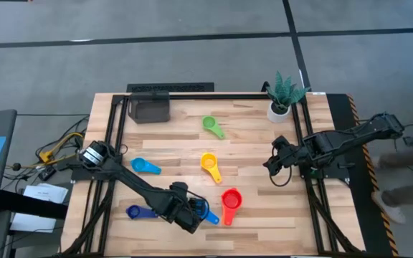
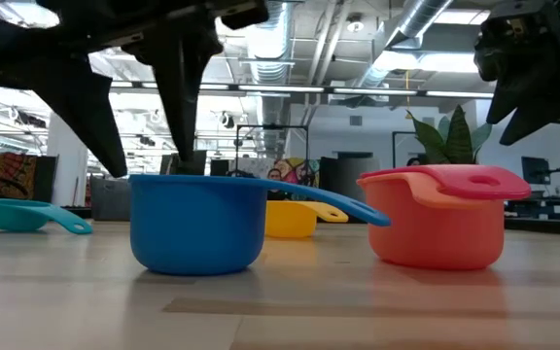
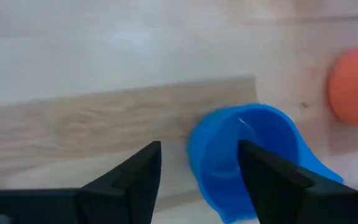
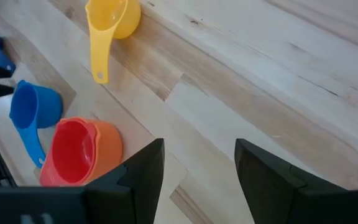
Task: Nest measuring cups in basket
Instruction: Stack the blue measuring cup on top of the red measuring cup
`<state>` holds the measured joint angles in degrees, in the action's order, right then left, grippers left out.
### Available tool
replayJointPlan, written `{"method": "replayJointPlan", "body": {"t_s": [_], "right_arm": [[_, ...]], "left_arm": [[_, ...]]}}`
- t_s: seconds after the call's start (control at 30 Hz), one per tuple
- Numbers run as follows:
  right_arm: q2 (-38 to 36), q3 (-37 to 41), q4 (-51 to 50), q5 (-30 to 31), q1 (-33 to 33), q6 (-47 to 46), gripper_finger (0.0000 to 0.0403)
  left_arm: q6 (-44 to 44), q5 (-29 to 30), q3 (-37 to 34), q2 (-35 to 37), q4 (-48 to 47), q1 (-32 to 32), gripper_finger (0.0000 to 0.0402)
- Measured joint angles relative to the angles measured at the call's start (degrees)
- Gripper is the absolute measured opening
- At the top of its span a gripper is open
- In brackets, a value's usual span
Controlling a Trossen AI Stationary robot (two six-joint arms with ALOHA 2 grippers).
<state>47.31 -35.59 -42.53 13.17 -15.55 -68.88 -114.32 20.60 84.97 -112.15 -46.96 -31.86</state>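
Blue cup [image 3: 244,155] sits near the bench's [image 1: 249,129] front edge, with the left tool [image 3: 197,180] spread open over its rim, one finger inside and one outside. If it closes off-centre the light plastic could tip or skid into the red-in-orange pair [image 4: 79,149]. Basket [image 1: 150,109] is well apart at the back. Right tool [image 4: 197,168] waits open.

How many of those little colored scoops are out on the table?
7: green near the plant, yellow mid-table, light blue left, dark blue front left, blue at the left end effector, red nested inside orange.
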Motion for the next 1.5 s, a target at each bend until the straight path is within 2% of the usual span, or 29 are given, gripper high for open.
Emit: {"method": "replayJointPlan", "body": {"t_s": [0.23,0.43,0.93,1.2,1.5], "right_arm": [[-0.02,0.00,-0.65,-0.74,-0.02,0.08,0.0219],[-0.02,0.00,-1.00,-1.29,-0.04,0.35,0.0219],[-0.02,0.00,-1.63,-1.62,-0.04,0.37,0.0219],[0.00,0.00,-1.61,-2.99,-0.04,0.33,0.0219],[-0.02,0.00,-1.61,-4.57,-0.04,0.31,0.0219]], "left_arm": [[-1.89,-0.85,0.02,-2.33,2.11,-1.00,0.0191],[-2.33,-1.08,0.00,-3.45,3.46,-1.20,0.0162],[4.81,-2.19,0.02,-4.28,3.87,-0.87,0.0010],[14.88,-4.93,0.02,-4.14,3.95,1.31,0.0010],[33.50,-6.94,0.02,-0.48,4.00,5.93,0.0005]]}}
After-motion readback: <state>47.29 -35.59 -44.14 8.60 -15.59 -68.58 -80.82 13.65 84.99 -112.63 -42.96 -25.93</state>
